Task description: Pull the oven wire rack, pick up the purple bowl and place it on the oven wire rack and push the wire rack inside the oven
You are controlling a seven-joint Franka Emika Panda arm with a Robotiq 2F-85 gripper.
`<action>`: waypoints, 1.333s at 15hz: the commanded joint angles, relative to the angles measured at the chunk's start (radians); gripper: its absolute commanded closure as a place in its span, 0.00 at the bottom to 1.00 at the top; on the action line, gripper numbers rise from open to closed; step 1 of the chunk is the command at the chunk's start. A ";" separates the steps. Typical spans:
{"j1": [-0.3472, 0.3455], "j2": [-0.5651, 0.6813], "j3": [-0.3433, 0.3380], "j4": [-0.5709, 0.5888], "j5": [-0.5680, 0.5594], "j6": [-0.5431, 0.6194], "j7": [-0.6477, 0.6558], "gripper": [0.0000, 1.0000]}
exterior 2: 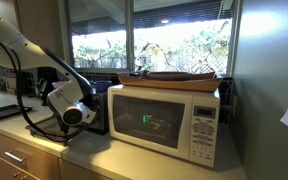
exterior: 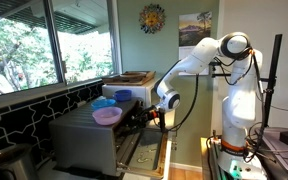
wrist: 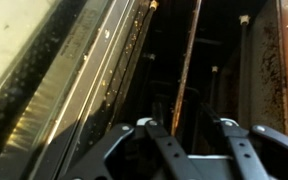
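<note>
1. In an exterior view, one grey, box-shaped metal oven (exterior: 84,140) carries one round lavender purple bowl (exterior: 107,116) on its top, with a blue bowl (exterior: 104,103) just behind it. One white arm (exterior: 199,55) bends down, and its pincer (exterior: 151,118) is at the oven's open front.
2. In an exterior view, one white microwave (exterior 2: 164,122) stands on the desk (exterior 2: 94,155). The pincer (exterior 2: 82,112) meets the dark oven (exterior 2: 102,100), and its state cannot be told here.
3. In the wrist view, two black fingers (wrist: 149,150) stand spread open. A thin wire of the oven wire rack (wrist: 189,70) runs between them inside the cavity.
</note>
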 commanded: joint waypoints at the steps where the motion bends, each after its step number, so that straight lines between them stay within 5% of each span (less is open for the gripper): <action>1: -0.017 -0.005 0.008 -0.013 0.017 0.002 -0.018 0.60; 7: -0.025 -0.017 0.006 -0.024 -0.014 0.027 0.019 0.74; 11: -0.030 -0.027 0.007 -0.025 -0.044 0.067 0.044 0.74; 16: -0.032 -0.038 0.009 -0.021 -0.066 0.091 0.065 0.98; 20: -0.034 -0.063 0.011 -0.026 -0.109 0.113 0.124 0.98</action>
